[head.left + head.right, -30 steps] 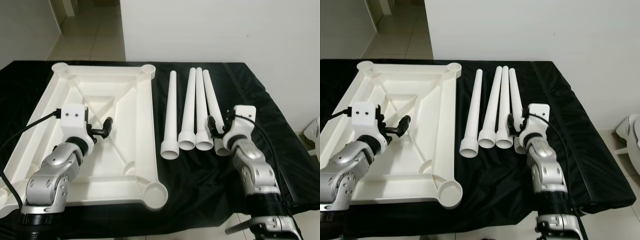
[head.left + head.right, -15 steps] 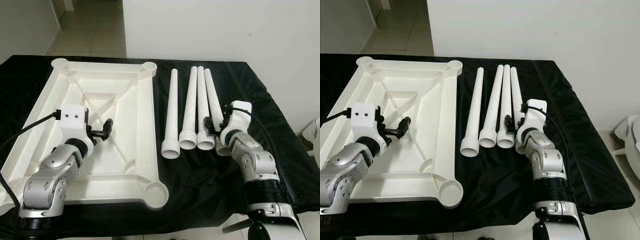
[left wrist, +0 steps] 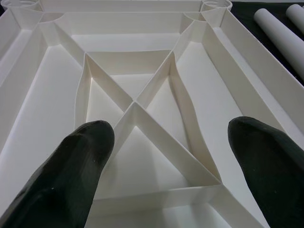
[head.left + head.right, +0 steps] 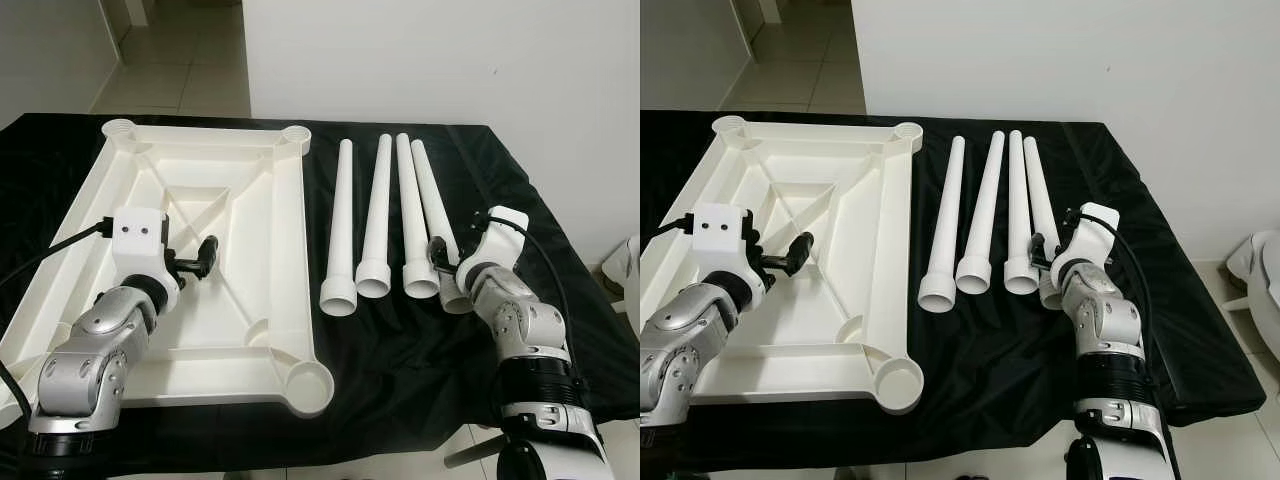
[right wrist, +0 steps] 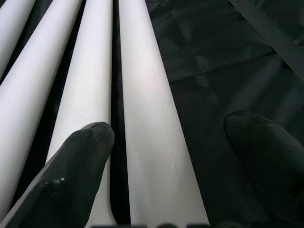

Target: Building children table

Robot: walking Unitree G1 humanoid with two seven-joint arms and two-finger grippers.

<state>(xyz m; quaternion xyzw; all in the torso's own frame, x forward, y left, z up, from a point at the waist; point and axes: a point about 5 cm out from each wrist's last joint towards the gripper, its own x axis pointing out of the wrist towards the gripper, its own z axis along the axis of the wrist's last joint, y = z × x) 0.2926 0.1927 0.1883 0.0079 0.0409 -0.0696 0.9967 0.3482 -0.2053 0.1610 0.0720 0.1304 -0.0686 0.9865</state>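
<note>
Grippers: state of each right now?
Left gripper: open, empty, over the tabletop.
Right gripper: open, straddling the rightmost leg, not clamped.

A black cloth [image 4: 400,340] covers the worktop; behind it, a white wall [image 4: 450,60] and tiled floor [image 4: 190,70].

White tabletop [image 4: 290,250] lies underside up; four white legs [image 4: 378,225] lie alongside, unattached.

Silver arms, white wrist boxes, blk cables.
</note>
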